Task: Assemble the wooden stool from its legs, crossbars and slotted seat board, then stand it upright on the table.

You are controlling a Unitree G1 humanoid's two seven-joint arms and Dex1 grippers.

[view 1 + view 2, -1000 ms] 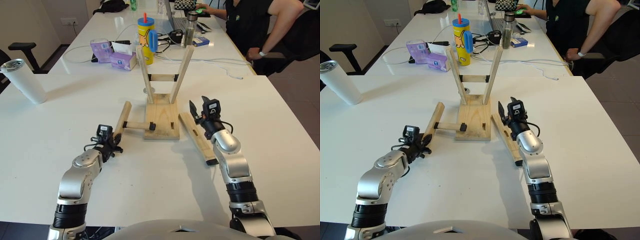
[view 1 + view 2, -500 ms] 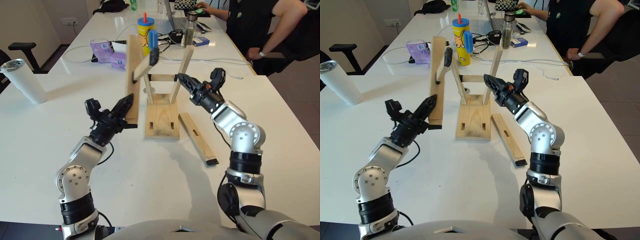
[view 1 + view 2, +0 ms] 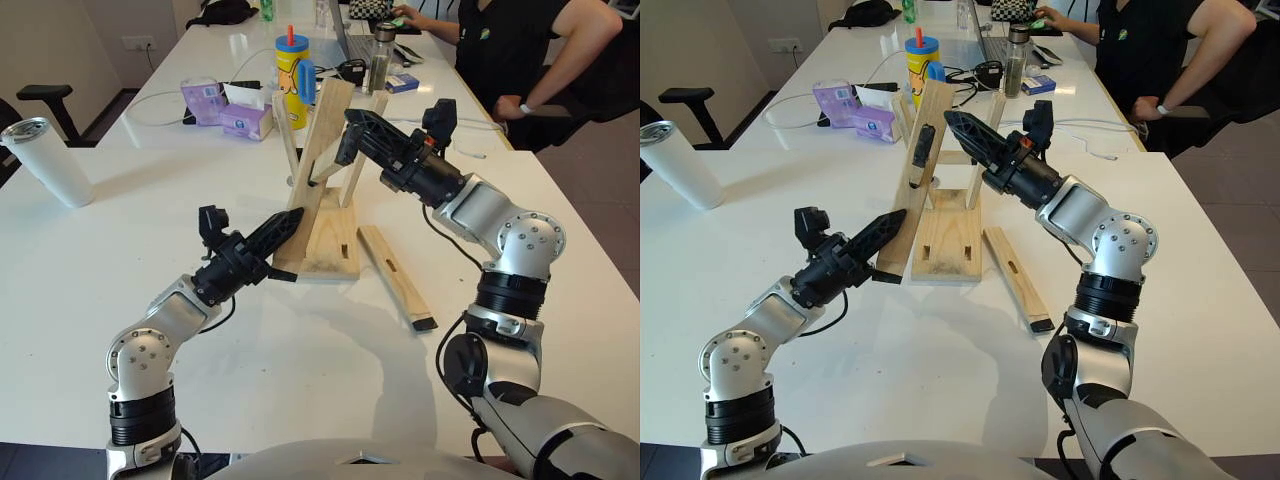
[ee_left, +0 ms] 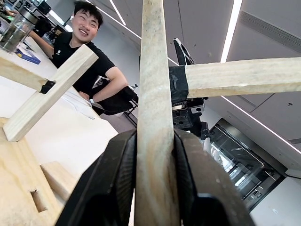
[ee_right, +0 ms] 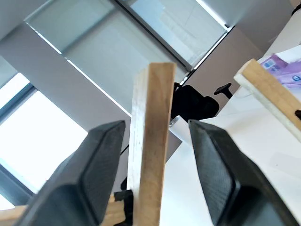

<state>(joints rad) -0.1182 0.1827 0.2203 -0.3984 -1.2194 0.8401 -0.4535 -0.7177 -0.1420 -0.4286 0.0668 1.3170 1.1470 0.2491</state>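
The left gripper [image 3: 895, 246] is clenched on the lower end of a wooden leg [image 3: 312, 180]. In the left wrist view its fingers [image 4: 120, 179] press the wood from both sides with no gap. This lower end is held in the air, well above the seat board [image 3: 335, 258].

The right gripper [image 5: 153, 127] is spread. Its fingers [image 5: 99, 179] stand on both sides of the upper end of the same leg, with free space between pads and wood, so it grasps nothing. This upper end is high above the seat board, and the leg leans over it.

A short crossbar [image 3: 330, 165] with a black end sticks out from the middle of the held leg. 2 other legs [image 3: 365, 150] stand in the far part of the seat board, joined by 1 crossbar. 1 loose leg [image 3: 395, 272] lies flat just beside the right edge of the seat board.

I judge that the leg is light, stiff and not fragile. The wood looks smooth, so it may turn between narrow fingers. A hold at both ends, away from the crossbar, should give the best control for the slot.
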